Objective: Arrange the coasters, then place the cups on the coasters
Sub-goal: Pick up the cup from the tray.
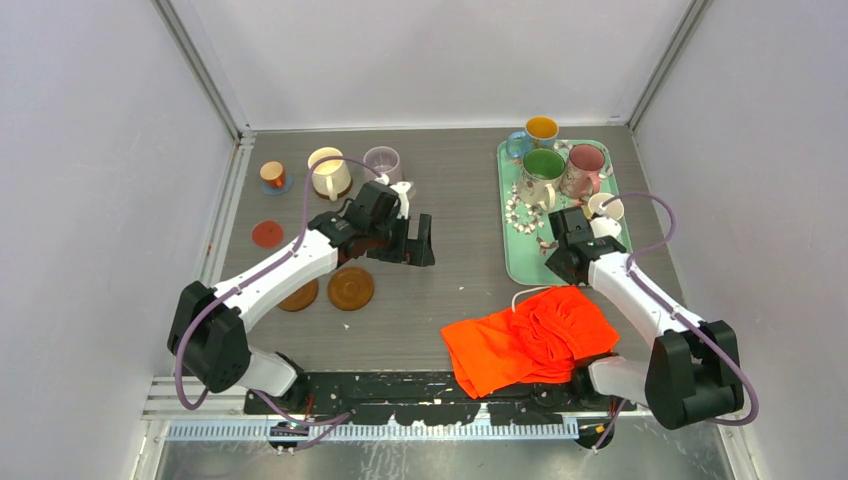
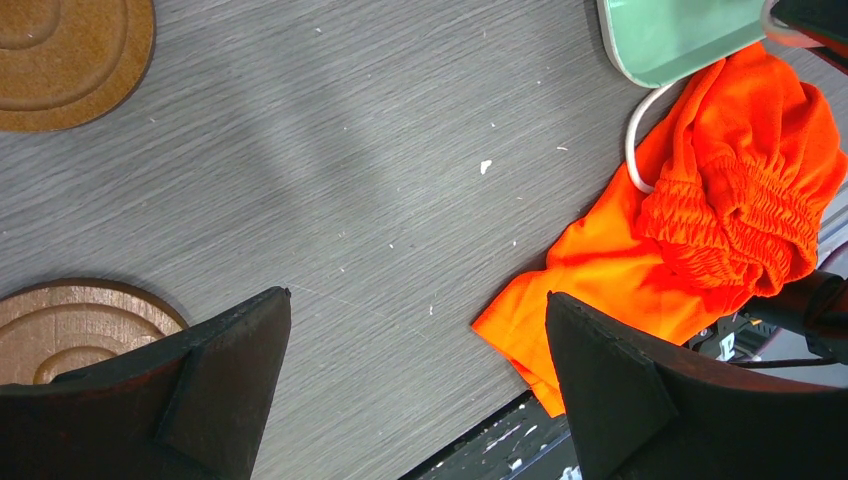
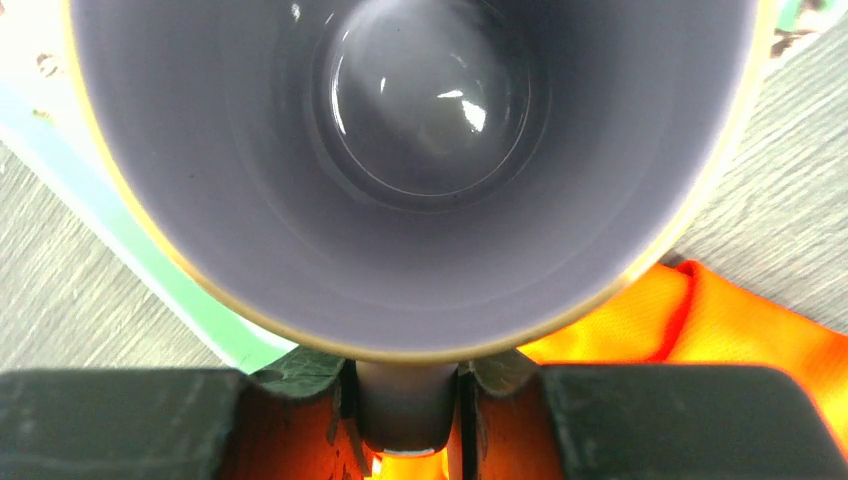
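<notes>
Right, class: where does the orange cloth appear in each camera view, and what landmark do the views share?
Top external: orange cloth, lower centre-right.
Left wrist: right side.
Right wrist: bottom right, below the mug.
Shared landmark: the teal tray, beside the cloth in every view.

We found a grey wood-grain table [image 1: 450, 210]. At its right rear lay a teal tray [image 1: 523, 265]. Near the front edge lay a crumpled orange cloth [image 1: 530, 340], close to the tray's near end. Left of centre lay a brown coaster [image 1: 350, 288], with a second brown coaster [image 1: 300, 297] just beside it, partly hidden. Further left lay a red-orange coaster [image 1: 267, 234], and behind it a blue coaster [image 1: 284, 187]. A lilac cup [image 1: 383, 160] stood at the rear; what lay beneath it we could not tell.
</notes>
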You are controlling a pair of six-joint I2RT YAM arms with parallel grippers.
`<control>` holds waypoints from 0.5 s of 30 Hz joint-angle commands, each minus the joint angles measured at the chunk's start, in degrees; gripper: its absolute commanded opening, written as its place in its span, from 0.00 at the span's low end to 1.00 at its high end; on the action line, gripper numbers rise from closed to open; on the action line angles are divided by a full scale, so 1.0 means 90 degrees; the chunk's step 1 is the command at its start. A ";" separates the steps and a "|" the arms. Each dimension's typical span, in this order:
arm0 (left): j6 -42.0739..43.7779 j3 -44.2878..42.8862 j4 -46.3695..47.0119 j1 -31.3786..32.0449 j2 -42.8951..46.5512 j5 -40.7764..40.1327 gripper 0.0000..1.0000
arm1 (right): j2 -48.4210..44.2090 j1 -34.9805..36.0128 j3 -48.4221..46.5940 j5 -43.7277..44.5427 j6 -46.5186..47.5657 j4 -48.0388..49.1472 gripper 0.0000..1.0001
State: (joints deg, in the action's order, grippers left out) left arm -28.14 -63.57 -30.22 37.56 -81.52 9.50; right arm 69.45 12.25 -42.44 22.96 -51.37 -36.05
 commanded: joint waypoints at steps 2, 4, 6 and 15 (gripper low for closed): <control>-0.0021 0.0003 0.0176 0.0012 0.0149 0.0069 1.00 | -0.0263 0.0619 -0.0422 0.0477 0.0330 0.0463 0.01; -0.0027 0.0003 0.0174 0.0009 0.0163 0.0025 1.00 | -0.0229 0.0840 -0.0496 0.0528 0.0450 0.0543 0.01; -0.0015 0.0003 0.0158 0.0007 0.0189 -0.0030 1.00 | -0.0182 0.1034 -0.0600 0.0593 0.0560 0.0591 0.01; -0.0071 0.0049 0.0035 -0.0003 0.0491 -0.0742 1.00 | 0.0072 0.1500 -0.1104 0.0542 0.1166 0.0727 0.01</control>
State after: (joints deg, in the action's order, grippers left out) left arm -28.21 -63.51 -30.33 37.56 -80.88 7.03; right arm 69.82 24.75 -46.83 24.10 -44.62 -35.03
